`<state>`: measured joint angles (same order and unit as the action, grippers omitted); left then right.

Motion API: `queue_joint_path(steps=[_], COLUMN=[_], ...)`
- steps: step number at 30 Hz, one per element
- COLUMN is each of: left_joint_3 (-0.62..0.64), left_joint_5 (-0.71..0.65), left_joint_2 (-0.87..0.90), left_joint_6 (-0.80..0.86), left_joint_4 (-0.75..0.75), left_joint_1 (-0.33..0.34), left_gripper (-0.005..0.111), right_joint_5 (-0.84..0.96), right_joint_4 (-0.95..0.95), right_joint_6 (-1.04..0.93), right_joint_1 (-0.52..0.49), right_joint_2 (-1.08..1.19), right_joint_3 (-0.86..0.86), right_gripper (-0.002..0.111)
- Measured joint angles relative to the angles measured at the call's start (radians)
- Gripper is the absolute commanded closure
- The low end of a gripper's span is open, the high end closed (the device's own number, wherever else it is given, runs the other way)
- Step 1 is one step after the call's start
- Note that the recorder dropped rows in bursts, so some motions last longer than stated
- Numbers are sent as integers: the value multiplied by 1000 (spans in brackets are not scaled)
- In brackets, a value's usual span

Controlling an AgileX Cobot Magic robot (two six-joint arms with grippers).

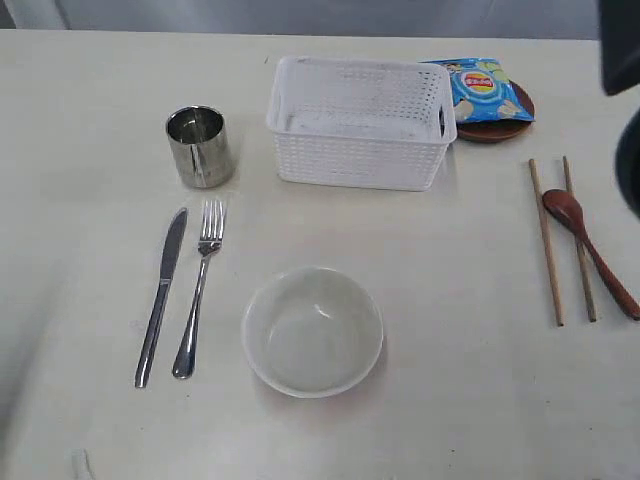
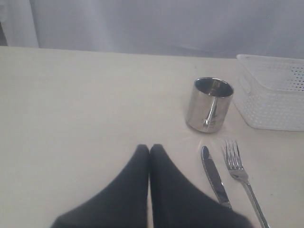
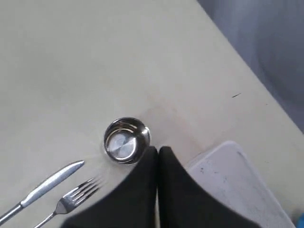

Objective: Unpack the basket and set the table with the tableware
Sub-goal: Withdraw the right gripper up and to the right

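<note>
Left jaws: shut, empty
Right jaws: shut, empty
Just ahead of left jaws: knife (image 2: 214,178), fork (image 2: 241,173), laid on bench (image 2: 85,104)
Beyond them: cup (image 2: 213,104), then basket (image 2: 275,102), emptied
Progress: bowl (image 1: 312,332), chopsticks (image 1: 546,243), spoon (image 1: 565,210) also out; seemingly nothing left

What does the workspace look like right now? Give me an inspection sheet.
Surface: plain cream-beige tabletop, no spills seen.
Job's things: white perforated plastic basket looks empty; steel cylindrical cup, steel knife, steel fork and pale round bowl laid out; wooden chopsticks with dark red-brown spoon lying across one; small brown round plate beside the basket.
Clutter: blue chip bag lying on the plate.
Pincers: left pincer shut, holding nothing; right pincer shut, holding nothing.
Cables: nothing seen.
Surroundings: grey backdrop behind the table.
</note>
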<state>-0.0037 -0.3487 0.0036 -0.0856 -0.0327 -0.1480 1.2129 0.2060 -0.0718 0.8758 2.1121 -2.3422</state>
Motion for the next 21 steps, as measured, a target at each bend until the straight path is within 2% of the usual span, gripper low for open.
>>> queue_joint_path(steps=[8, 16, 21], left_joint_3=[0, 0, 0], left_joint_5=[0, 0, 0], left_joint_2=[0, 0, 0], left_joint_6=[0, 0, 0], left_joint_4=[0, 0, 0], left_joint_1=[0, 0, 0], left_gripper=[107, 107, 107], right_joint_5=[0, -74, -142], right_joint_4=[-109, -167, -185], right_joint_6=[23, 15, 13], right_joint_1=[-183, -326, -471], right_joint_2=[-115, -283, -342], right_joint_3=[66, 345, 509], right_gripper=[109, 109, 109])
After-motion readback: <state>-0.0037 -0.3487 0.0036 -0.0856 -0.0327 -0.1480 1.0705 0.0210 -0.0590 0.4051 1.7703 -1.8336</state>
